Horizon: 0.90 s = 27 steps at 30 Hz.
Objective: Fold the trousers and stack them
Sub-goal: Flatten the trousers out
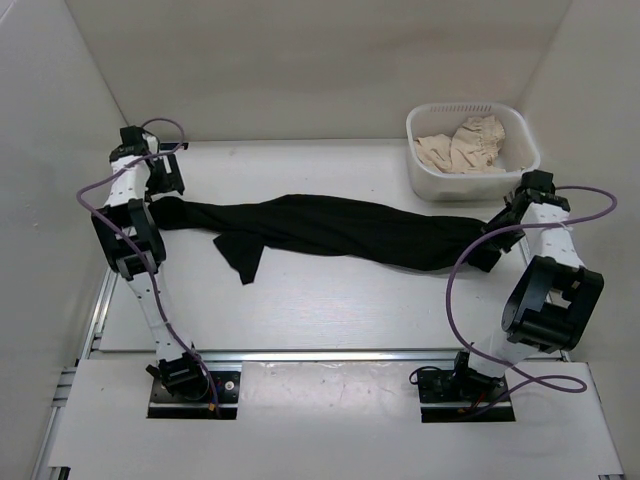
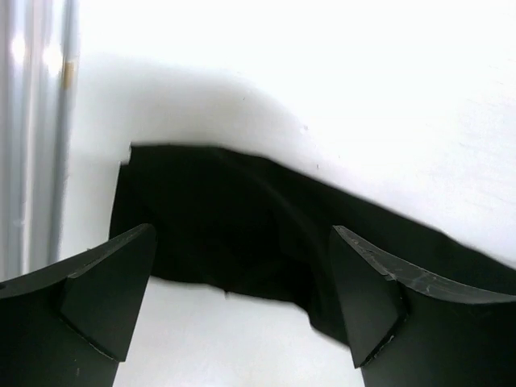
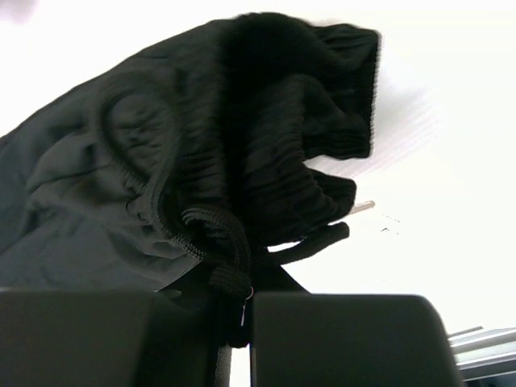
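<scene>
Trousers (image 1: 330, 230) are laid stretched left to right across the white counter (image 1: 330, 310), between the two arms. One fold of cloth is flopped toward the near edge, left of centre. Left fingers (image 2: 105, 290) are spread wide with nothing held, poised over the hem at the left end; contact with the cloth cannot be told. Right fingers (image 3: 339, 339) are closed on the ribbed waistband at the right end, with bunched fabric pinched between them. A white basket (image 1: 425, 170) holding beige cloth (image 1: 465, 145) is set at the far right, just behind the right arm.
</scene>
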### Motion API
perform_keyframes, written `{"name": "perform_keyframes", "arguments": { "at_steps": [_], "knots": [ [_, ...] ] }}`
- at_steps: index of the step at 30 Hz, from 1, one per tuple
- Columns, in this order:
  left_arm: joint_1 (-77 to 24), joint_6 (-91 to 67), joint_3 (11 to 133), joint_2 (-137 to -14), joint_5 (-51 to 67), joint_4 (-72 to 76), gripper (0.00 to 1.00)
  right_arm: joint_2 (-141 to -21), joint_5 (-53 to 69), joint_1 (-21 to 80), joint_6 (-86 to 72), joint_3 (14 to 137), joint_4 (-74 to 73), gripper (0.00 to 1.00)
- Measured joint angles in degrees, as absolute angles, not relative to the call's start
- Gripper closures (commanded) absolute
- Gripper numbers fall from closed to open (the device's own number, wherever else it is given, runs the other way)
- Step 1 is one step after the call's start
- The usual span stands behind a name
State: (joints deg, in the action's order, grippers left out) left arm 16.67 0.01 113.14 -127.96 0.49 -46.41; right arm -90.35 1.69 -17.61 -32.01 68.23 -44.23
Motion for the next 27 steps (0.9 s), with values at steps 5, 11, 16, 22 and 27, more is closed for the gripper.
{"name": "perform_keyframes", "arguments": {
  "at_steps": [5, 11, 16, 22, 27],
  "knots": [
    [16.6, 0.0, 115.9, -136.0, 2.0, -48.3, 0.01, -89.6, 1.7, -17.6, -31.0, 70.0, -45.3, 1.00],
    [16.3, 0.2, 116.7, -137.1, 0.8, -49.9, 0.86, -89.6, 2.1, -17.6, -30.9, 73.2, -48.3, 1.00],
    [16.3, 0.1, 115.9, -135.1, -0.3, -52.0, 0.86, -89.8, 3.1, -17.6, -30.6, 82.9, -53.0, 1.00],
    [18.3, -0.4, 114.3, -121.4, -2.6, -55.6, 0.86, -88.8, 7.0, -20.7, -30.8, 99.7, -58.4, 1.00],
    [23.2, -0.9, 109.2, -100.8, -4.4, -56.3, 0.86, -80.4, 10.3, -23.0, -31.6, 93.2, -61.3, 1.00]
  ]
}}
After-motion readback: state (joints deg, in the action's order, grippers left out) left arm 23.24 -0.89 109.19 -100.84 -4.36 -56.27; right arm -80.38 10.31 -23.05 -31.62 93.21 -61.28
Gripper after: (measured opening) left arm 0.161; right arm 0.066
